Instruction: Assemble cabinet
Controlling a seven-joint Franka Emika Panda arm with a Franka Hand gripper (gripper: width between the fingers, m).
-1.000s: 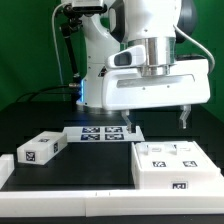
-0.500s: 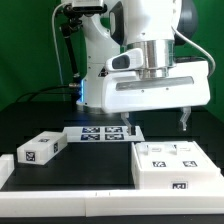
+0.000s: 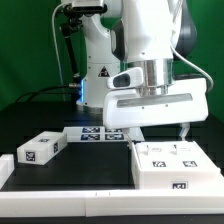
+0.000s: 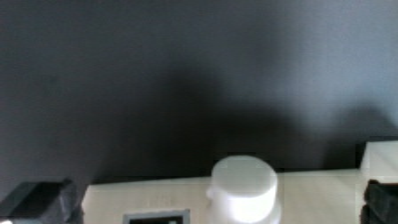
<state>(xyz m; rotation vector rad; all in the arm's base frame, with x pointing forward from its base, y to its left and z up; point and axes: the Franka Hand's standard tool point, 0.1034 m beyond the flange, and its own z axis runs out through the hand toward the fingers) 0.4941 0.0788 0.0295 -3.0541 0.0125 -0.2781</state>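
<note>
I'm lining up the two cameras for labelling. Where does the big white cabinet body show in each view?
Exterior view: the cabinet body sits low on the exterior view's right.
Wrist view: the cabinet body is likely the pale strip at the frame's edge, only partly seen.
Shared landmark: a black-and-white tag on its top face, though not surely the same one.

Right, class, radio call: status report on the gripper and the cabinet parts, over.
Gripper open, empty, over the cabinet body near its far edge. Small block lies apart at the exterior view's left. No obstruction seen.
</note>
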